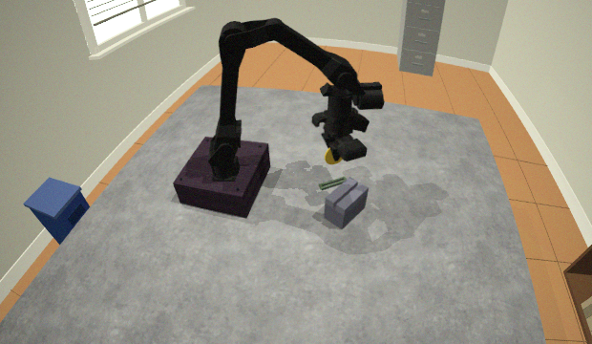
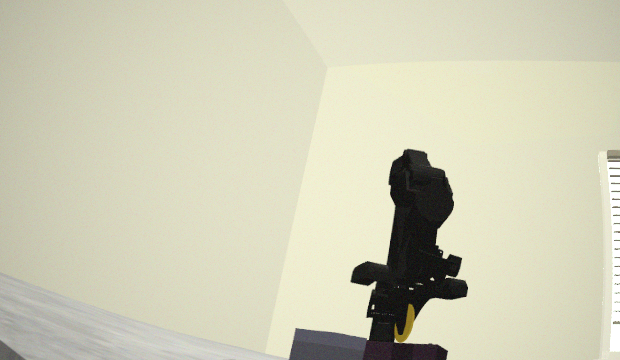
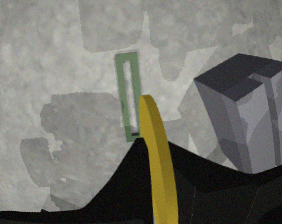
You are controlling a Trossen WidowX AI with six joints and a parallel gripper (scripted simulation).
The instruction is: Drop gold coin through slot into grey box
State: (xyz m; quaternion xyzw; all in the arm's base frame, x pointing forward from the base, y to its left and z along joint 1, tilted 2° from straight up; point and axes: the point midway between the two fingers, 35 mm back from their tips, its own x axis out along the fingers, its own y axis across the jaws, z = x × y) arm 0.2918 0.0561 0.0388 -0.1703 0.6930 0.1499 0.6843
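The gold coin (image 1: 329, 157) (image 2: 410, 323) (image 3: 159, 160) is held in the air, seen almost edge-on in the wrist view. My gripper (image 1: 336, 156) (image 2: 401, 331) (image 3: 146, 144) is shut on it, and the coin sticks out past the fingertips. The dark-green holder (image 1: 332, 183) (image 3: 122, 90) lies below, with nothing in its groove. The closed grey box (image 1: 346, 208) (image 2: 326, 347) (image 3: 244, 135) stands close beside the holder, lower than the coin. The slot line runs along its lid. The far finger is partly hidden in the top and exterior views.
The arm stands on a dark purple block (image 1: 215, 201) (image 2: 407, 352) left of the holder and box. A blue bin (image 1: 52, 198) is at far left, a grey filing cabinet (image 1: 421, 35) at the back, and a brown shelf (image 1: 584, 268) at the right edge.
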